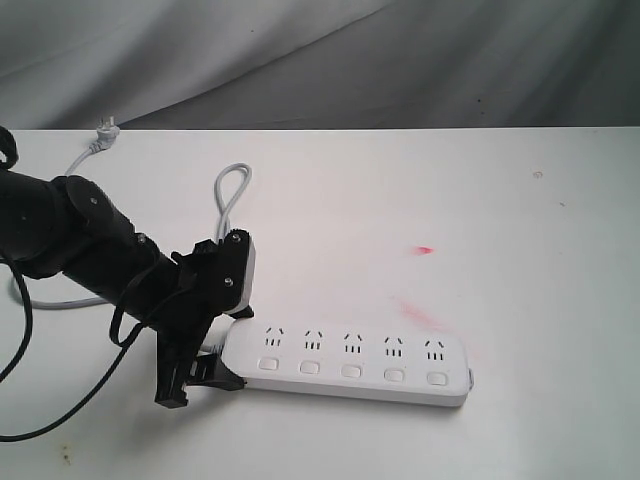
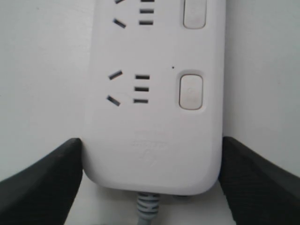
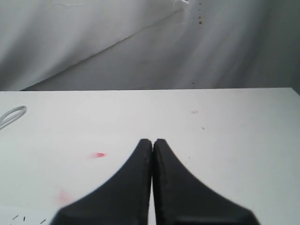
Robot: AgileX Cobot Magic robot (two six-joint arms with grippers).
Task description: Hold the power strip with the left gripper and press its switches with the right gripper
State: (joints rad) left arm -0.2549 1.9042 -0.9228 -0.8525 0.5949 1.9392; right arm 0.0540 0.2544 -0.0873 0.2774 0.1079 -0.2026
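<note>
The long white power strip [image 1: 350, 360] lies flat on the white table, its five square switches [image 1: 351, 371] in a row along the near side. My left gripper [image 1: 222, 350] is at the strip's cord end. In the left wrist view its two black fingers [image 2: 51, 183] press against both long sides of the power strip [image 2: 154, 122], beside the last switch [image 2: 191, 90], so it is shut on the strip. My right gripper [image 3: 152, 141] is shut on nothing and hovers over bare table. It does not show in the exterior view.
The grey cord [image 1: 232, 190] loops behind the left arm and runs to a plug [image 1: 105, 130] at the table's far left edge. Red smudges [image 1: 423, 250] mark the tabletop behind the strip. A grey cloth backdrop hangs beyond the far edge.
</note>
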